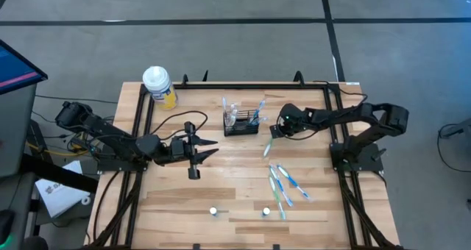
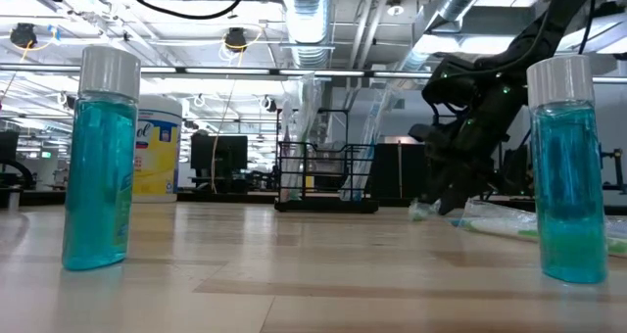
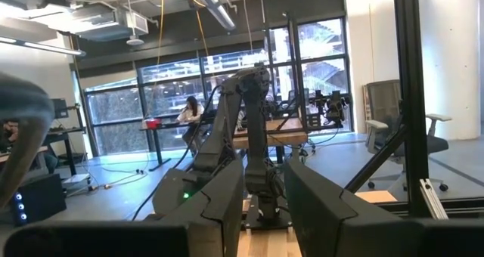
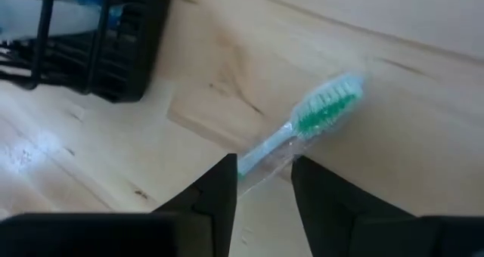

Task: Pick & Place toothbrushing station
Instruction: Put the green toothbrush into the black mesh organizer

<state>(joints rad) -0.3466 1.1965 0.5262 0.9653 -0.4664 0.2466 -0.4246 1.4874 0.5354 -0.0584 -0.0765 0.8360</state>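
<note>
The toothbrushing station (image 1: 241, 123) is a small black wire-mesh holder at the table's far middle, resting on its base, with brushes and clear tubes standing in it. It also shows in the low view (image 2: 325, 176) and in the right wrist view (image 4: 113, 45). My right gripper (image 1: 278, 130) is just right of it, closing on a green-bristled toothbrush (image 4: 302, 128) in a clear wrapper. My left gripper (image 1: 208, 148) is open and empty over the table's left middle, pointing toward the table's right edge. My right gripper has the toothbrush's handle (image 4: 261, 160) between its two fingers, which slant down from the table's right side and lie across the handle. The bristle head (image 4: 327, 106) sticks out beyond the fingertips, tilted down toward the tabletop (image 2: 421, 212). Whether it touches the wood, I cannot tell.
Several wrapped toothbrushes (image 1: 285, 185) lie on the table's right middle. A yellow bottle with a white cap (image 1: 159, 86) stands at the far left corner. Two small blue bottles (image 1: 213, 212) (image 1: 266, 212) stand near the front edge. A black frame borders the table.
</note>
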